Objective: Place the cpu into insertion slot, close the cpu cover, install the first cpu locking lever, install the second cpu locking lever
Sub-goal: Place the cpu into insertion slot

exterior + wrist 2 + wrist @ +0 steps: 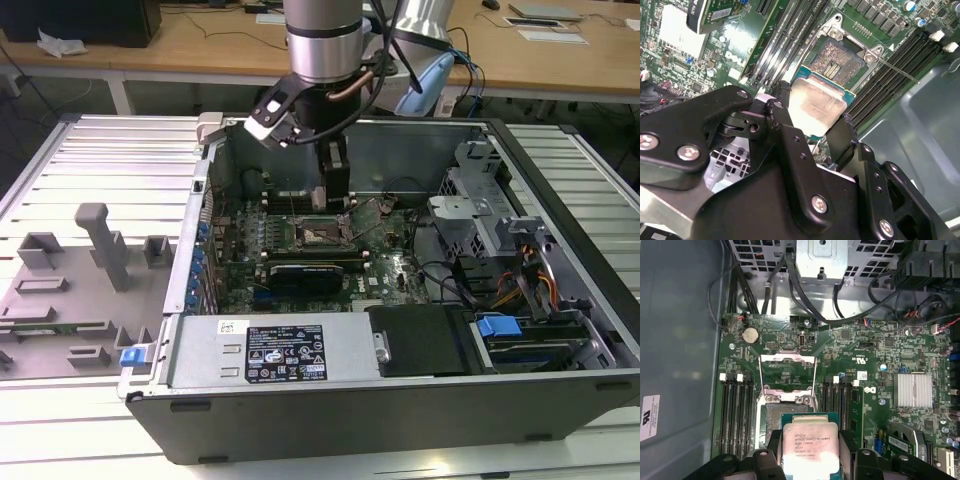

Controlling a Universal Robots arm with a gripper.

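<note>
The cpu [810,447], a flat square chip with a silvery top on a green edge, is clamped between the two black fingers of my gripper [810,452], which is shut on it. It hangs just above the motherboard, beside the bare insertion slot [771,420], whose contact field shows. The cpu cover [789,358], a thin metal frame with a square window, is swung open away from the slot. In the second wrist view the cpu [815,107] sits a little short of the slot [837,57], and a thin locking lever [900,70] sticks out to the side. In the exterior view the gripper [335,205] reaches down into the open case.
The computer case [400,420] lies open on a slatted metal table. Memory slots [735,415] flank the socket on both sides. A long black card [305,270], a drive cage [470,215] and cable bundles [520,290] crowd the inside. Grey fixtures [100,245] stand at the exterior view's left.
</note>
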